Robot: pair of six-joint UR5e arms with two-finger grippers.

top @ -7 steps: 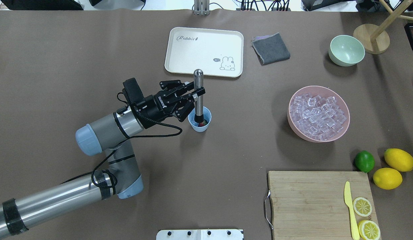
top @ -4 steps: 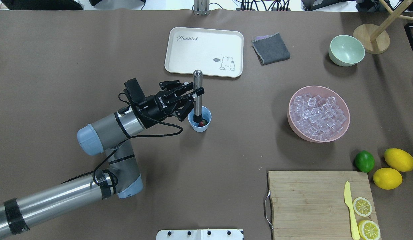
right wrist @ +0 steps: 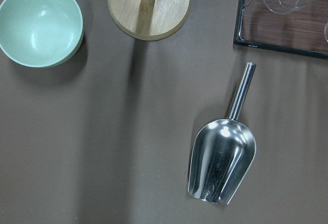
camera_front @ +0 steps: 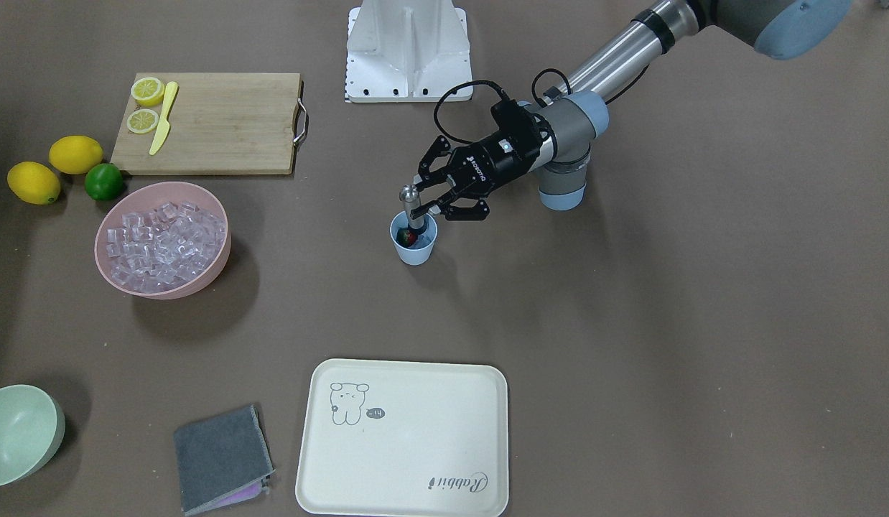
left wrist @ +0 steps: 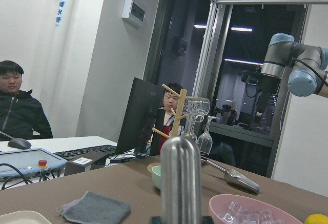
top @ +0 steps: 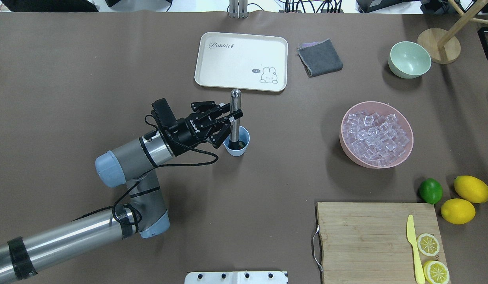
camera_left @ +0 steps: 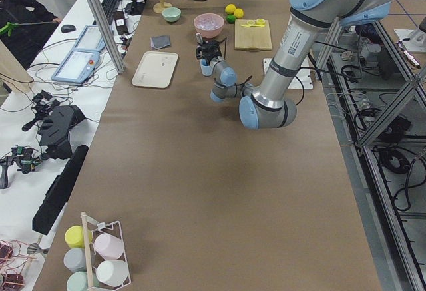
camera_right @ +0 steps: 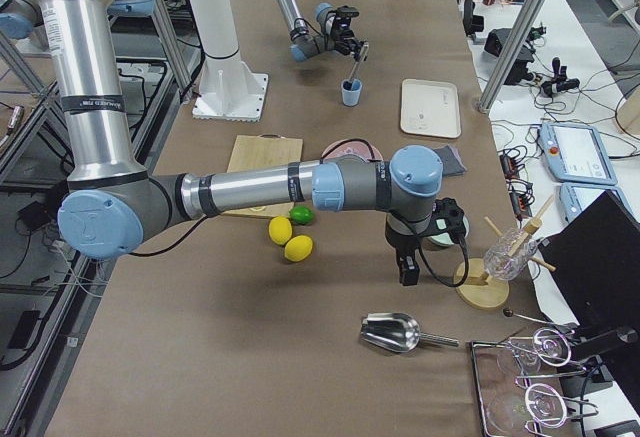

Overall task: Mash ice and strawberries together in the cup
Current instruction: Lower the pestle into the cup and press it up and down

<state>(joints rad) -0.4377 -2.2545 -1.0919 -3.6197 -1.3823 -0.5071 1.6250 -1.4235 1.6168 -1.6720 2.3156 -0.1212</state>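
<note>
The light-blue cup [top: 244, 148] [camera_front: 414, 255] stands mid-table. My left gripper [top: 233, 115] [camera_front: 424, 206] is shut on a steel muddler [top: 236, 103] [left wrist: 180, 178] that stands upright with its foot inside the cup. A bit of the red strawberry [camera_front: 411, 238] shows beside the foot. The ice [top: 375, 135] [camera_front: 159, 242] fills a pink bowl [top: 348, 152] to the right. Whether any ice lies in the cup is hidden. My right gripper [camera_right: 409, 274] hangs over the table's far right end, and it is open.
A cream tray [top: 240, 59] lies behind the cup, with a grey cloth [top: 320, 57] beside it. A pale green bowl [top: 409, 60], wooden stand [top: 439, 45], cutting board [top: 370, 236], lime [top: 430, 190] and lemons [top: 471, 188] occupy the right. A metal scoop [right wrist: 223, 165] lies below the right wrist.
The left wrist has come down a little and the muddler has sunk deeper into the cup. Its foot now covers most of the red berry in the overhead view.
</note>
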